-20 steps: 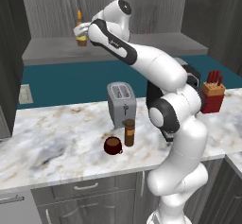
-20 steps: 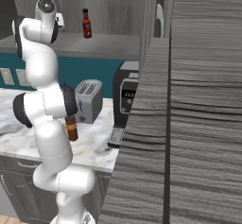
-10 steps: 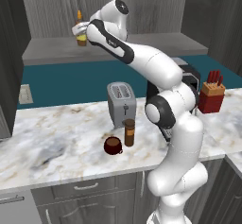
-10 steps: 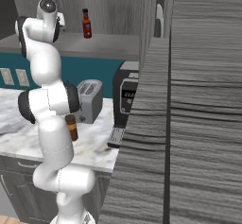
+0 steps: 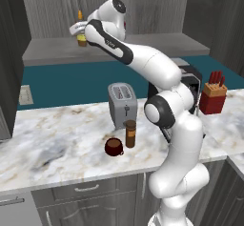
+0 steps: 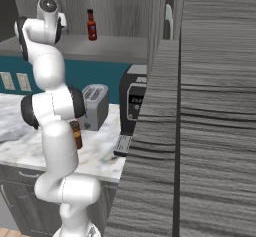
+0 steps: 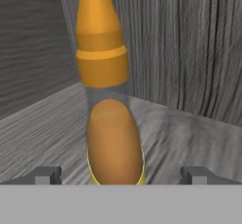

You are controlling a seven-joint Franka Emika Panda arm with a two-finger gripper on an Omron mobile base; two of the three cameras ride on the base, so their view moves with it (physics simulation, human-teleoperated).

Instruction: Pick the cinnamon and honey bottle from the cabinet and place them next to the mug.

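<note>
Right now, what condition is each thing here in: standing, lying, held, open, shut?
honey bottle: upright on the cabinet ledge, between the open fingers, not gripped
gripper: open, level with the bottle
cinnamon: upright on the counter, lid on, beside the mug
mug: upright on the counter
red bottle: upright on the cabinet ledge, capped
cabinet: open shelf

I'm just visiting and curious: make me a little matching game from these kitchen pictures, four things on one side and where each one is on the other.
Things:
1. honey bottle
2. cinnamon
3. red bottle
4. knife block

Places:
A. on the counter beside the mug, in front of the toaster
B. on the cabinet ledge, between the open gripper fingertips
C. at the counter's right end
D. on the cabinet ledge, away from the gripper

Pairs: 1-B, 2-A, 3-D, 4-C
</note>
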